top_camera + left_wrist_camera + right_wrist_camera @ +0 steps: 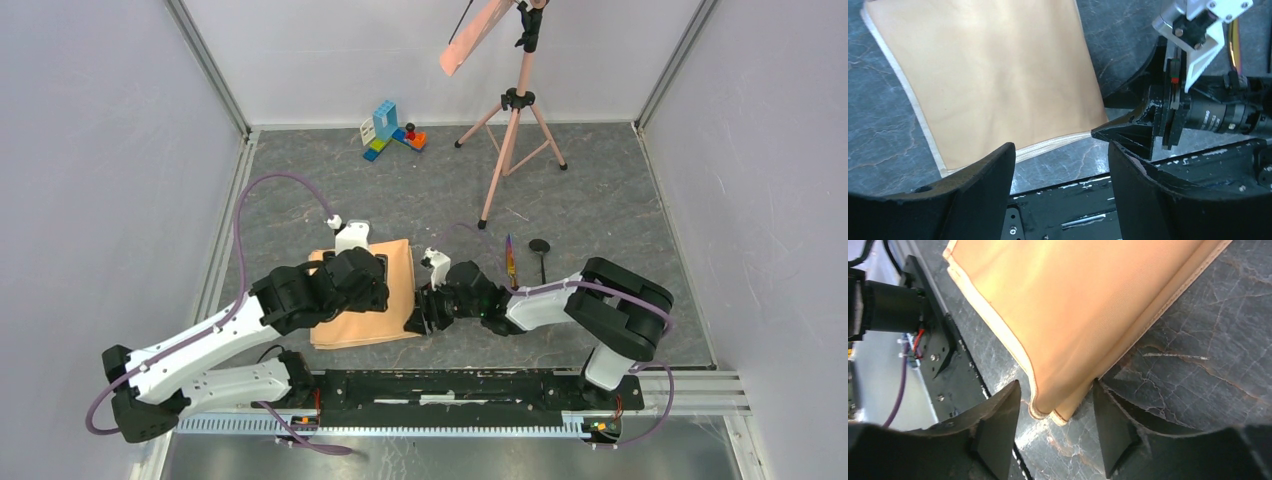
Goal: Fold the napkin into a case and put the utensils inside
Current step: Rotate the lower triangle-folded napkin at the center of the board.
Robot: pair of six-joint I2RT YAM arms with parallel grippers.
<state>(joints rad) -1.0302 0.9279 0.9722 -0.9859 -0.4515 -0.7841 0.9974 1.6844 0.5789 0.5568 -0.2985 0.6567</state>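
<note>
Top external view: the napkin (pixel 385 322) lies flat on the grey marbled table (pixel 600 200) in front of the left arm, folded into a layered rectangle with its pale hems showing along the near edge. The left gripper (pixel 368 283) hangs over the cloth's middle, hiding much of it. The right gripper (pixel 420 315) reaches in from the right and meets the napkin's near right corner.

In the left wrist view the left gripper (pixel 1060 160) has its fingers spread with nothing between them; the napkin (pixel 993 75) lies just beyond the fingertips, its near hem close to the left one.

In the right wrist view the right gripper (pixel 1055 390) is also spread. The napkin (pixel 1073 305) pokes its slightly curled corner into the gap, with bare table showing beside the left finger, so the cloth is not pinched.

The utensils lie on the table well right of the napkin, beside the right arm: the purple-gold piece (pixel 511 262) and, just right of it, the black piece (pixel 541 250) with its round end.
</note>
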